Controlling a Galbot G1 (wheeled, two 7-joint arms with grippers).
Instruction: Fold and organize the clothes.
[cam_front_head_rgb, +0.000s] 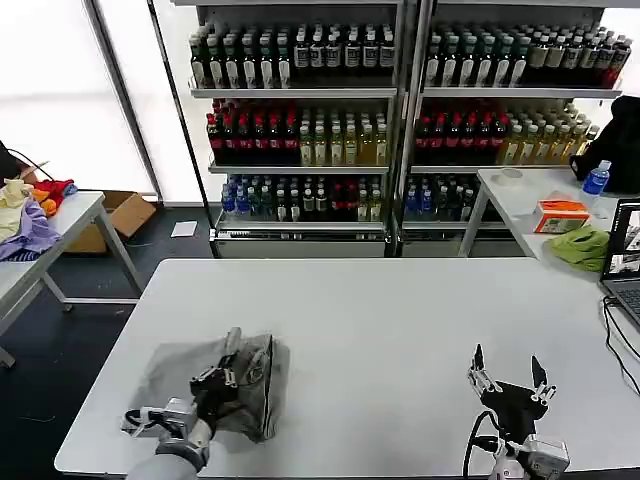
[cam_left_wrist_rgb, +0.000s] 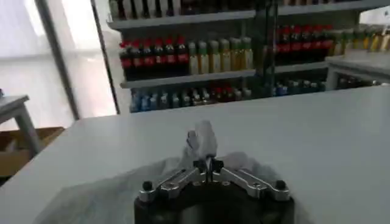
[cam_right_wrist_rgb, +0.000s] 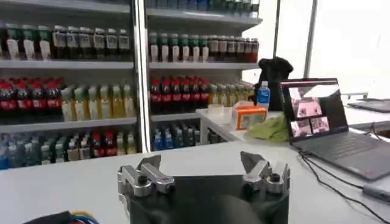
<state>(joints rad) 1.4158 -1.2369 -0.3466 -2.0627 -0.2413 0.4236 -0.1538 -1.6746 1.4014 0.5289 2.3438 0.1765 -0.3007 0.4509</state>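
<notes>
Cloth, light grey and crumpled, is what I have before me: the shirt lies in a loose, partly doubled heap on the white table, near that table's front left corner. Its fabric is plain wherever I can see it, with soft ridges and one darker fold along the side toward the table's middle.

Any print or placket is hidden in the folds, so I cannot make them out. My own arm covers the part of the shirt nearest the table's front edge, and the sleeves are hard to tell from the rest of the bundle.

My left gripper sits right on top of the shirt, fingers pressed together on a small peak of grey fabric that stands up just past their tips in the left wrist view.

My right gripper hovers over bare table near the table's front right corner, well apart from the shirt, fingers spread wide.
</notes>
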